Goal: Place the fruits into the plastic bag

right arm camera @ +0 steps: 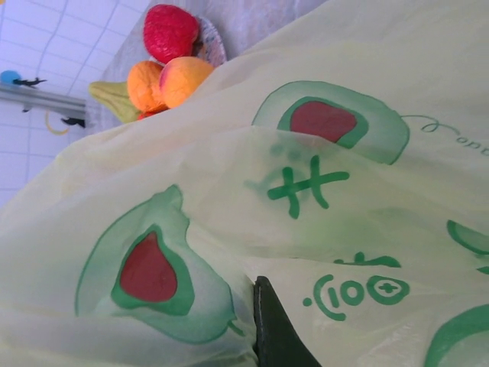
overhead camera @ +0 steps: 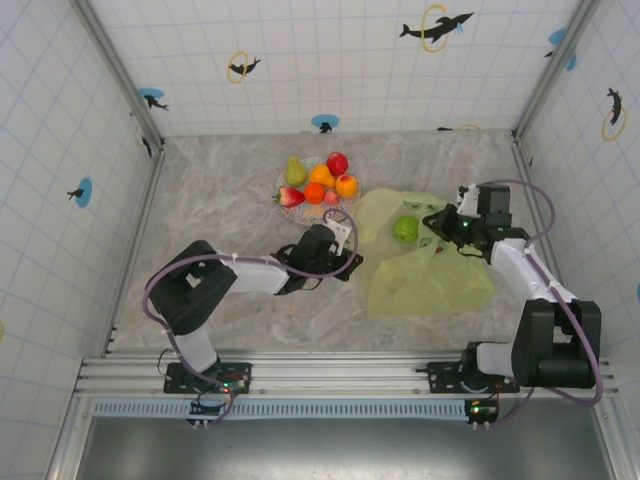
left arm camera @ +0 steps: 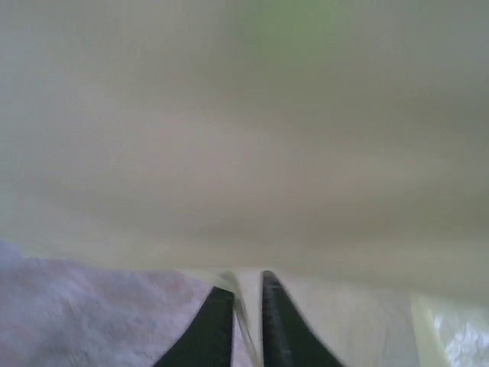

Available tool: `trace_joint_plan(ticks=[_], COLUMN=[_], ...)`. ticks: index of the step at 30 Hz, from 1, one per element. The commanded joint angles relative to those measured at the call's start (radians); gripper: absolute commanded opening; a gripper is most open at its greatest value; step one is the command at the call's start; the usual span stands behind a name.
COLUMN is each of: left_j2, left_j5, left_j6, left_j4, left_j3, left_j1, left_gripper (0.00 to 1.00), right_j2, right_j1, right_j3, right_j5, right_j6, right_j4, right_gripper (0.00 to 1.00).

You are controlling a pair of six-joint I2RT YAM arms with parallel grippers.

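Several fruits lie on the patterned plate (overhead camera: 283,183): a pear (overhead camera: 294,172), a red apple (overhead camera: 338,163), oranges (overhead camera: 321,176) and a strawberry (overhead camera: 290,197). A green apple (overhead camera: 405,229) sits in the mouth of the yellow-green plastic bag (overhead camera: 430,270). My left gripper (overhead camera: 345,238) is at the bag's left edge. In the left wrist view its jaws (left arm camera: 246,277) stand nearly together with a strip of bag film between them. My right gripper (overhead camera: 437,222) pinches the bag's upper layer at the mouth. Bag film (right arm camera: 321,191) drapes over its dark finger (right arm camera: 267,321).
Tiled walls close in the table on three sides. The plate stands just left of the bag, behind my left gripper. In the right wrist view the strawberry (right arm camera: 170,30) and oranges (right arm camera: 164,82) show beyond the bag. Bare marbled tabletop (overhead camera: 210,210) lies at the left.
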Motion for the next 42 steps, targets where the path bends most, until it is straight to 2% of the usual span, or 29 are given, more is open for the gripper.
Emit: trace_joint_plan(ticks=[1,8,14,19,24,33,42], left_j2=[-0.005,-0.107,-0.295,-0.390,-0.289,-0.005,0.174], left_j5=[0.005,0.008,0.023,-0.081,-0.150,-0.260,-0.182], left_j6=[0.051,0.130,0.147,0.117,0.125,0.364,0.521], left_j4=[-0.055,-0.167,-0.232,-0.287,-0.401,-0.653,-0.781], left_j3=[0.049,0.021,-0.057,-0.046,0.103,0.398,0.577], left_j1=[0.022,0.055,0.129,0.239,0.374,0.482,0.510], left_gripper=[0.27,0.52,0.66,0.74,0.79,0.87,0.90], right_j2=[-0.009,0.006,0.023,0.025,0.030,0.043,0.063], right_j1=[0.007,0.017,0.024,0.027,0.025,0.013,0.003], right_j3=[0.017,-0.022,-0.023,-0.028,-0.036,-0.023,-0.032], right_j5=[0.076,0.080,0.076,0.070,0.056,0.017,-0.008], right_j6=[-0.007,0.062,0.070,0.068,0.067,0.043,0.043], right_j4=[0.003,0.100,0.121,0.132,0.144,0.134,0.154], right_gripper=[0.00,0.00,0.00,0.00,0.00,0.00,0.00])
